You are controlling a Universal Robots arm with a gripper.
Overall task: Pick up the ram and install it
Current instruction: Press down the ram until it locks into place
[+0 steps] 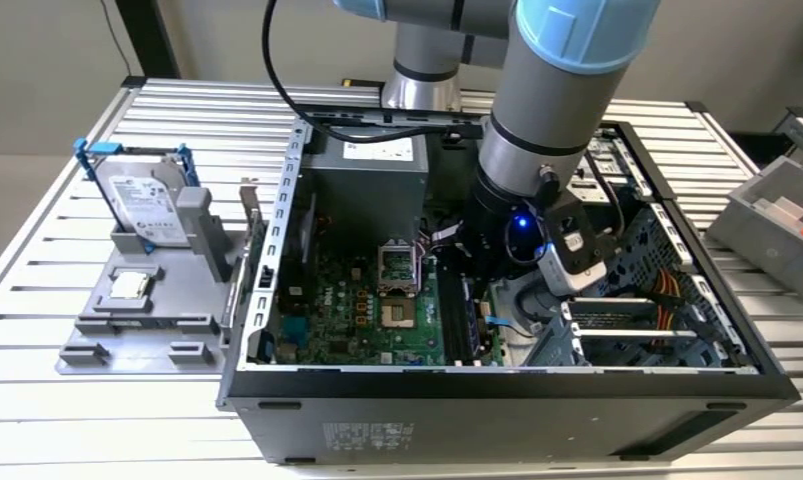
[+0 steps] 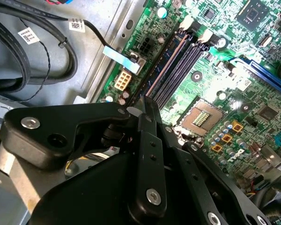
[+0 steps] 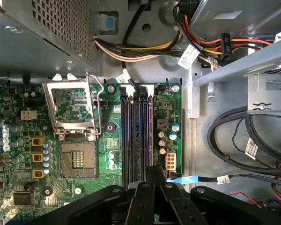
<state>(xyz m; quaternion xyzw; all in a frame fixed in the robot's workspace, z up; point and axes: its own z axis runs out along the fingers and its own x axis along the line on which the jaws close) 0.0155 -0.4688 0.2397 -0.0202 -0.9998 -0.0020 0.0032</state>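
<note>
Ram point(image 2: 155, 75) seated edge-on in motherboard slot point(image 3: 143, 136).

A ribbed silver aluminium bench point(image 1: 54, 420) of slotted profiles fills the exterior view, with a plain beige wall point(image 1: 48, 40) behind it, a dark upright post point(image 1: 148, 35) against that wall, and a grey plastic bin point(image 1: 781, 215) at the exterior view's right, all evenly lit

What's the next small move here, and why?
Probably a small, slow, straight push down, keeping alignment. In the first wrist view the gripper sits right over the near end of the memory slots. I can't tell whether the ram is seated yet.
</note>
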